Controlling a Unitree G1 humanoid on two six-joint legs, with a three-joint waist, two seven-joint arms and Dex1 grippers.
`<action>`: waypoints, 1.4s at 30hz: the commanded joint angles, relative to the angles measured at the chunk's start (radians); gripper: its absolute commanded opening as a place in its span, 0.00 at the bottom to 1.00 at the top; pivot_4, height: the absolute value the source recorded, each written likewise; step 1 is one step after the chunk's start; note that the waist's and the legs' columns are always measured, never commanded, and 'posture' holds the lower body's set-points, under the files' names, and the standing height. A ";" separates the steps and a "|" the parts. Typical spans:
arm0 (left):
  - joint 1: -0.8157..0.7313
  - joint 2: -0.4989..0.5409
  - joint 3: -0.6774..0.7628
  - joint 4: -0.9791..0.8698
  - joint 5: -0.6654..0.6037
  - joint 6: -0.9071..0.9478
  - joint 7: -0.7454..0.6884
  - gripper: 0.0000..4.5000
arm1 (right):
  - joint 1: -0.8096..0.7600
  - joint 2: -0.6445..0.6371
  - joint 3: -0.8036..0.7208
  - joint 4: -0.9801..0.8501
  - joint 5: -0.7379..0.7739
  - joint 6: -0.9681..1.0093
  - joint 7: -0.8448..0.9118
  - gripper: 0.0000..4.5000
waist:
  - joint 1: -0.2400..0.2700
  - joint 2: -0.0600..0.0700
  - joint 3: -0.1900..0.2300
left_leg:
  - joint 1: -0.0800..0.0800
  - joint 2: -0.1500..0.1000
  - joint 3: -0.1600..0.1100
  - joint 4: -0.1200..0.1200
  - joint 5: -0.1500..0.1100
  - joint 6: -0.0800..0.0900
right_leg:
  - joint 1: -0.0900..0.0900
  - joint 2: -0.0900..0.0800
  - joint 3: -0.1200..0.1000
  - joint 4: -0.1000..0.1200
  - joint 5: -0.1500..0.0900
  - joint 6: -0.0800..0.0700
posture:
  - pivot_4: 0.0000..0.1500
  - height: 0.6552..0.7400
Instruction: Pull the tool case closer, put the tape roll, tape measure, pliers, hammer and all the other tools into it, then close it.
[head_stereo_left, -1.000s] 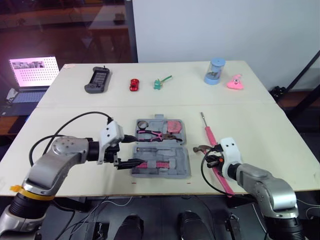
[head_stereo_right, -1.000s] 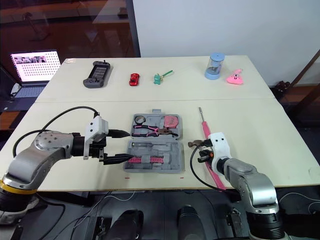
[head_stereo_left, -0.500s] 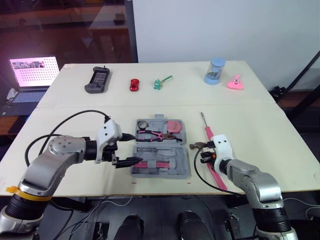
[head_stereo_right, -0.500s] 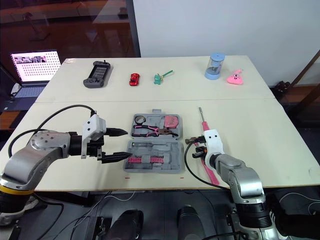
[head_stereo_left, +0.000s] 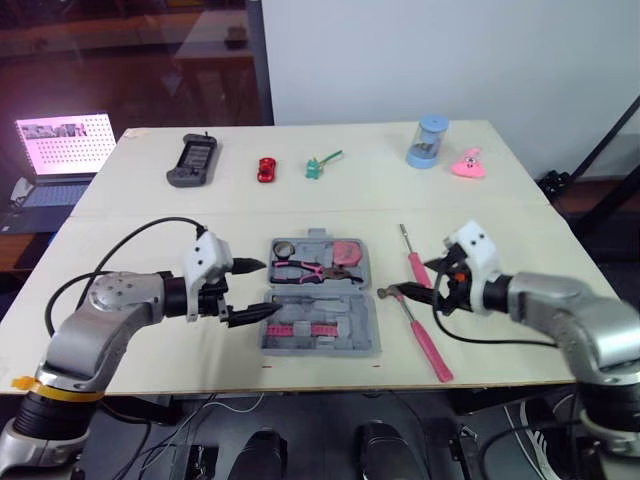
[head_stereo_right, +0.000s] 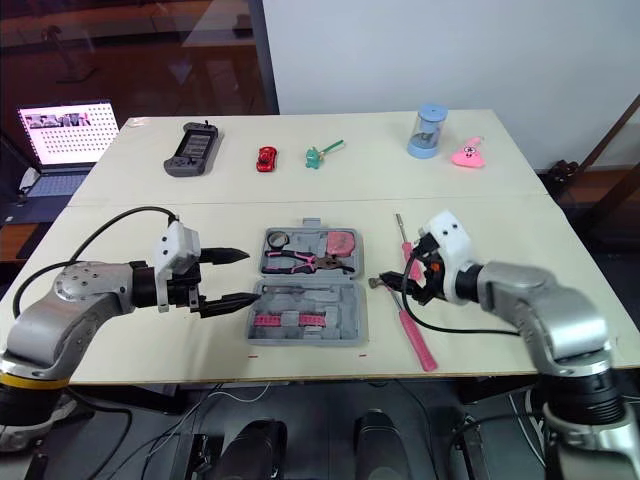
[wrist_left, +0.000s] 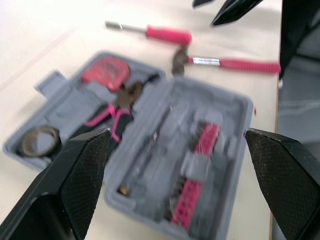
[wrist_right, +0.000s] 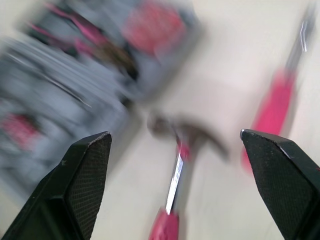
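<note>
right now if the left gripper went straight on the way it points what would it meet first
Probably the open tool case: the left gripper, fingers open, points at its left side, tips close to the rim. Height unclear, so it might skim over.

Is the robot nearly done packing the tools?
Partway. The tape roll, tape measure and pliers lie in the open case. Nothing is held: left gripper and right gripper are open, the right one by the hammer. Hammer and screwdriver need packing, then the case needs closing.
</note>
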 joint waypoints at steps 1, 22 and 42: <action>0.029 -0.010 0.035 -0.033 0.017 -0.060 0.030 1.00 | -0.028 -0.103 0.097 0.024 -0.118 -0.326 0.189 0.98 | 0.000 0.000 0.000 | 0.000 -0.001 0.001 0.000 0.000 0.000 | 0.000 -0.001 0.000 0.000 0.000 0.000 | 1.00 0.41; 0.200 -0.037 0.062 -0.171 0.047 -0.040 0.177 1.00 | -0.591 -0.054 0.765 1.001 -1.110 -2.021 0.362 0.98 | 0.000 0.000 0.001 | -0.001 -0.001 0.004 0.000 0.001 -0.003 | -0.003 -0.001 0.003 0.000 0.000 0.000 | 1.00 0.41; 0.257 -0.001 0.115 -0.267 -0.006 0.051 0.199 1.00 | -0.729 0.143 0.911 1.263 -1.373 -2.202 0.186 0.01 | -0.016 -0.002 -0.001 | 0.007 0.000 0.003 -0.002 0.002 -0.003 | 0.003 0.000 0.003 0.001 0.000 -0.001 | 1.00 0.41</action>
